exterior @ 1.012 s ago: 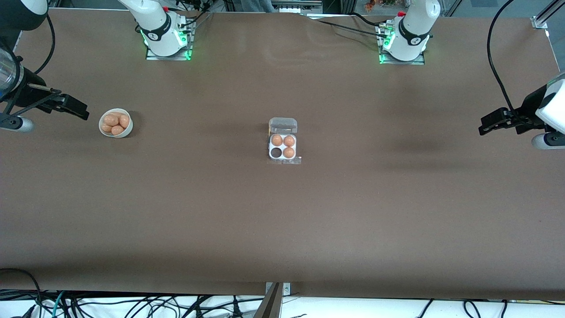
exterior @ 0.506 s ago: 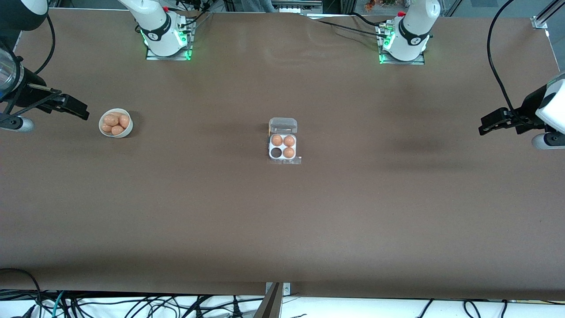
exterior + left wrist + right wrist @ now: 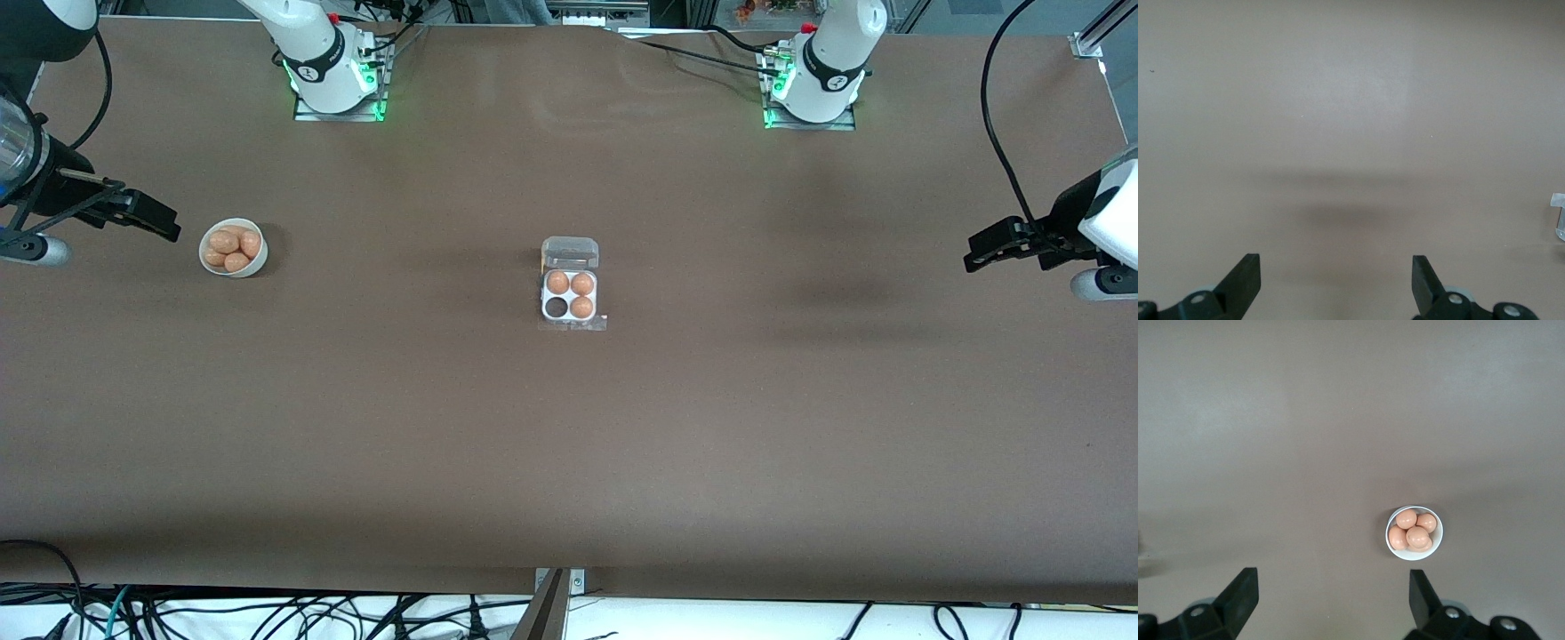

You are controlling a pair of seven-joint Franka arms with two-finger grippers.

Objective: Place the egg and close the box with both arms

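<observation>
Hovering apart: right pincer [image 3: 169,229] beside bowl [image 3: 233,248] | left pincer [image 3: 973,256] over bare table [image 3: 800,427], apart

A broad brown table [image 3: 569,444] fills nearly the whole scene, matte and evenly lit, with soft shadows across it. Along its near edge, tangled black cables [image 3: 267,613] lie on a white surface [image 3: 756,618].

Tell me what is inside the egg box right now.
The box holds three eggs; the fourth cell, toward the right arm's end, is empty. Its clear lid lies open. Nothing is covered.
</observation>
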